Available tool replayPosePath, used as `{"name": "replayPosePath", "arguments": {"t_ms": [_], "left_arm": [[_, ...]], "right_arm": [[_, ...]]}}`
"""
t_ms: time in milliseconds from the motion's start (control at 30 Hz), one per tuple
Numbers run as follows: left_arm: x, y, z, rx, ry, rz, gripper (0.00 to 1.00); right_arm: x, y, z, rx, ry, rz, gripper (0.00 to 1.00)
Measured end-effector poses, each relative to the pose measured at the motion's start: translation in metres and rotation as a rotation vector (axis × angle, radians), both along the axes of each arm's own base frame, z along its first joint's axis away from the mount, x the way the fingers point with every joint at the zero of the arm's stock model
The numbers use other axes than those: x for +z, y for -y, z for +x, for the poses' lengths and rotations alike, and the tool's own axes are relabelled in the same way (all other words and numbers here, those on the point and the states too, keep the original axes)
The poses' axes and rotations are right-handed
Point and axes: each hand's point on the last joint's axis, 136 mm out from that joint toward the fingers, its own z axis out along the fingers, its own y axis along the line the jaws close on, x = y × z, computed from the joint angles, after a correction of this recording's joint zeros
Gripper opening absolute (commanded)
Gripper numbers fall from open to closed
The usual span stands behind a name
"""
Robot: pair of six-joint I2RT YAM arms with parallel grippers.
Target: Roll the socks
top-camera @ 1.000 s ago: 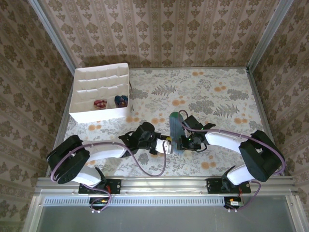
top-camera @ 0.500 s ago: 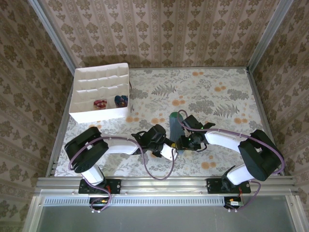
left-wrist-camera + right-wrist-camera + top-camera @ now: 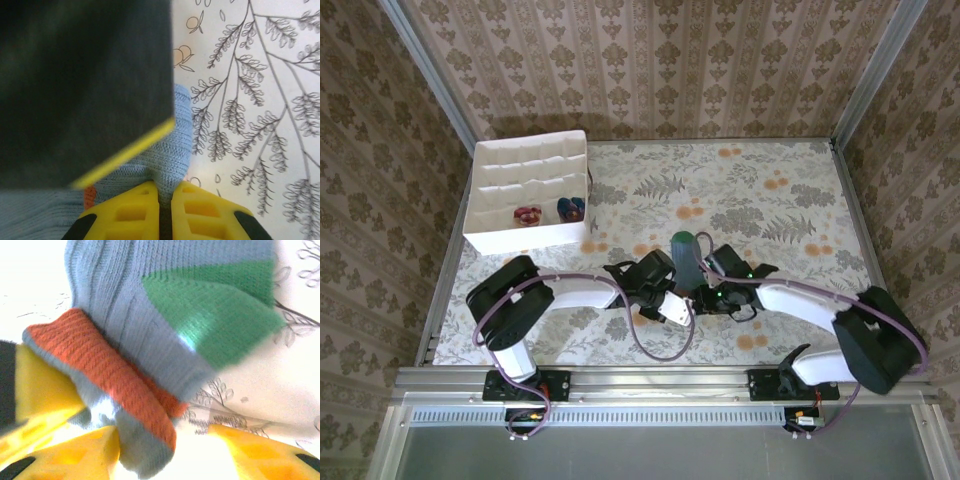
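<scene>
Grey-blue sock (image 3: 125, 315) edge pinched by left claw (image 3: 164, 195); right claw (image 3: 165, 435) spread, open table (image 3: 770, 190) beyond.

White partitioned box (image 3: 520, 238) on floral-patterned table (image 3: 790, 190), far left corner

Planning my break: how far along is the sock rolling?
Done, apparently: a reddish bundle and a blue bundle sit in the white partitioned box. In hand: the left gripper is shut on the grey-blue sock; the right gripper stands open at its orange cuff. Left: that sock is not yet rolled up or boxed.
</scene>
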Motion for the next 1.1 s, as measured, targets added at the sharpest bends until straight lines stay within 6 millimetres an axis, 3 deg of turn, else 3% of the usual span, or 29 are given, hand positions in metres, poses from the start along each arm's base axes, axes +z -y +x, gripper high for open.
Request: {"name": "replayPosePath", "arguments": {"t_ms": [267, 633, 1100], "left_arm": [[0.01, -0.008, 0.0, 0.092, -0.342, 0.056, 0.0], [0.016, -0.015, 0.002, 0.235, -0.757, 0.059, 0.0], [0.014, -0.019, 0.011, 0.341, -0.966, 0.052, 0.0]], "right_arm": [[0.059, -0.006, 0.015, -0.012, 0.287, 0.184, 0.34], [0.044, -0.027, 0.017, 0.063, 0.318, 0.282, 0.46], [0.013, -0.043, 0.017, 0.155, 0.267, 0.281, 0.52]]}}
